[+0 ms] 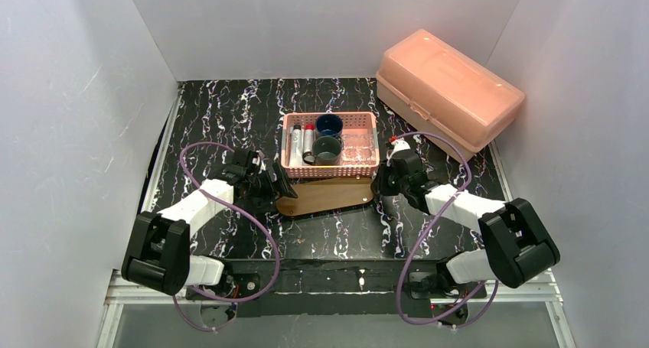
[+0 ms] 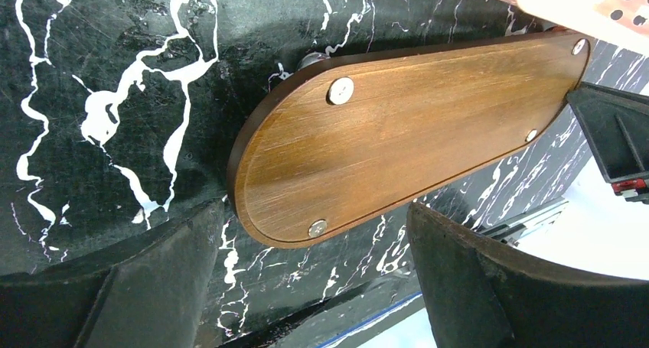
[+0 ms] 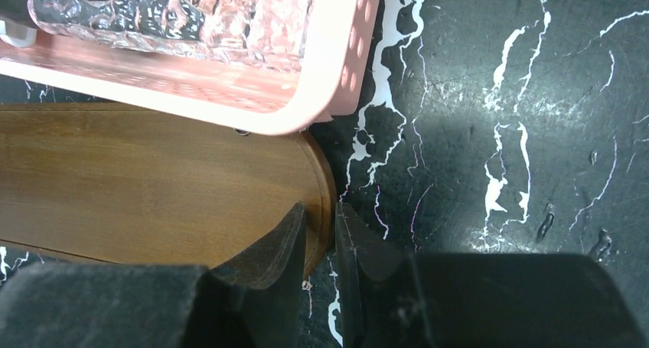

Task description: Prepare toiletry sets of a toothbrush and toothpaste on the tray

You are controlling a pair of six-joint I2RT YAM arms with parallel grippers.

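Brown wood, flat and oval, the tray (image 1: pixel 321 199) lies on the black marbled table (image 1: pixel 229 118) between the two arms, and nothing from the sets stands on it. Its far edge is close to the pink mesh basket (image 1: pixel 331 171), which sits just behind it.

The right gripper (image 3: pixel 321 226) is at the tray's right end. Its jaws stand close together astride the rim, one finger on the wood and one just outside the edge. Whether they already pinch the rim I cannot tell.

The left gripper (image 2: pixel 314 218) is spread wide about the tray's left rounded end, a finger to either side and neither touching the wood. It holds nothing.

All the makings are in the basket. The smoky grey-green cup (image 1: pixel 327 151) and the dark blue mug (image 1: pixel 329 124) stand in the middle, and the clear faceted glass (image 1: pixel 357 145) is at the right. Slim white items (image 1: pixel 296 143) lie along the left side, too small here to tell brush from paste.

Off to the far right, well apart, sits the salmon lidded box (image 1: pixel 448 84).

By my reckoning the task has barely begun. No cup is on the tray and none holds a toothbrush or paste, so all three sets are left to build
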